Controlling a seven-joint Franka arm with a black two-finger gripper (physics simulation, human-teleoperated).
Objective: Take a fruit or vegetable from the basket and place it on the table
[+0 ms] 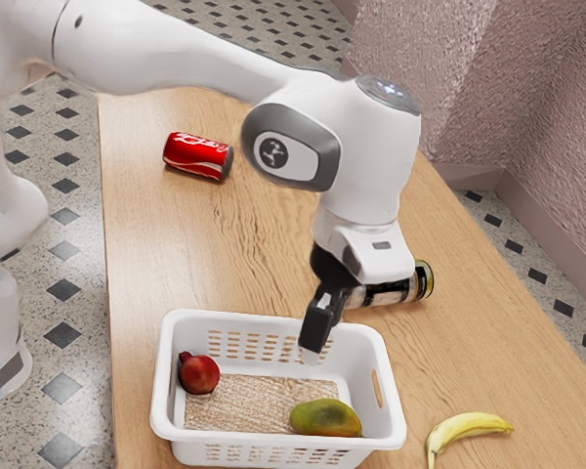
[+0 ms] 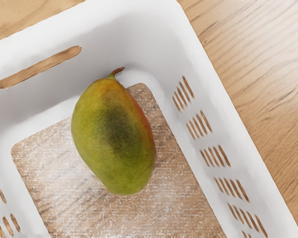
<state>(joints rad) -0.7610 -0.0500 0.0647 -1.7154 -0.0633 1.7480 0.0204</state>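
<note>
Exterior view: the gripper (image 1: 311,354) hangs over the white basket (image 1: 166,391), whether wide or narrow I cannot tell, with the mango (image 1: 326,418) and a red fruit (image 1: 201,375) lying inside on its bottom

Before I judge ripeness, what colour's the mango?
The mango is green, blushed orange-red, clearest in wrist view.

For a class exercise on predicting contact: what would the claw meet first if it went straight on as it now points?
Probably the mango: the claw points down into the basket. Depth is unclear, so it might meet the basket's floor instead.
</note>
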